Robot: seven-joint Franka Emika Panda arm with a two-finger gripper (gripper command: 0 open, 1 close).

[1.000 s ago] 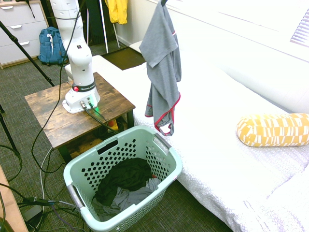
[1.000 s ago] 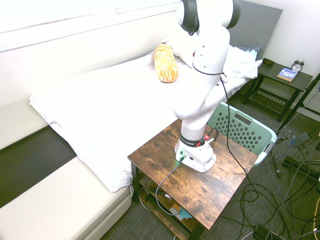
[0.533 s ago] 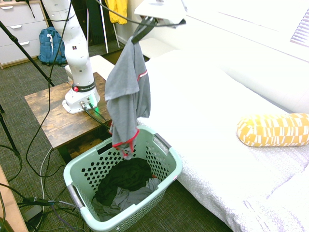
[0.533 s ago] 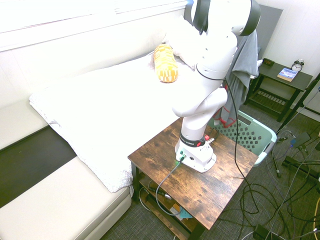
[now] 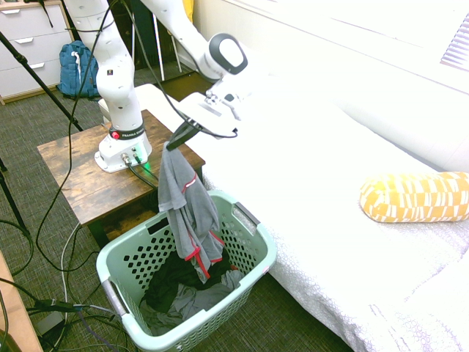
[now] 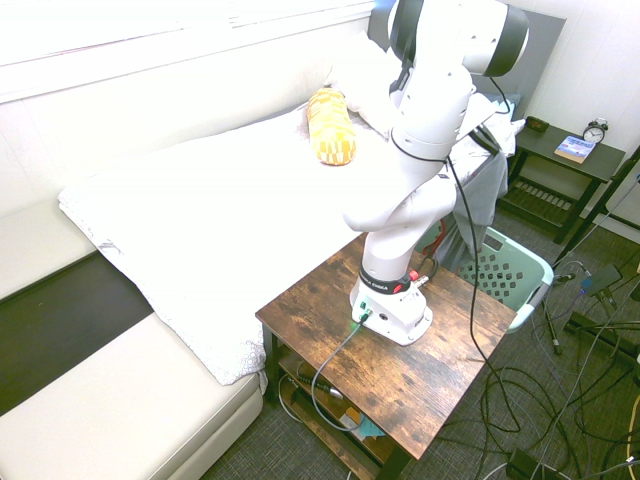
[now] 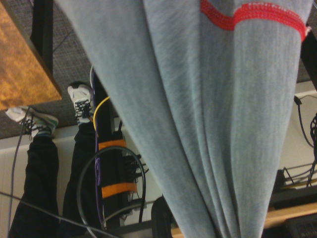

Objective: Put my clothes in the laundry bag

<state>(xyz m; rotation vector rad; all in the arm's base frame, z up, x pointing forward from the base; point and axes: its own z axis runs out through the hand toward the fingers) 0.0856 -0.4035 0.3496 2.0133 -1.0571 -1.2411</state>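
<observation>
The T-shirt [image 5: 187, 198] is soft grey knit with narrow red trim at its seams and edges. It hangs bunched in long vertical folds, pinched near one end, its lower part hanging inside the laundry basket [image 5: 259, 270] above the clothes heaped there. The hand [image 5: 176, 141] is closed on its upper end, fingers brought together on the cloth.

The basket is pale mint green, squarish, with diamond-shaped perforations and grey handles. A black garment [image 5: 174, 273] and further grey cloth [image 5: 201, 297] lie in it. It stands on dark carpet [image 5: 29, 158], between the wood-topped table [image 5: 73, 172] and the bed [image 5: 293, 169].

The bed carries white bedding and a yellow-and-white patterned pillow [image 5: 414, 198]. A blue backpack [image 5: 76, 70] rests on the floor by white drawers [image 5: 33, 37]. A clock [image 6: 595, 131] stands on a dark nightstand [image 6: 560, 155].
</observation>
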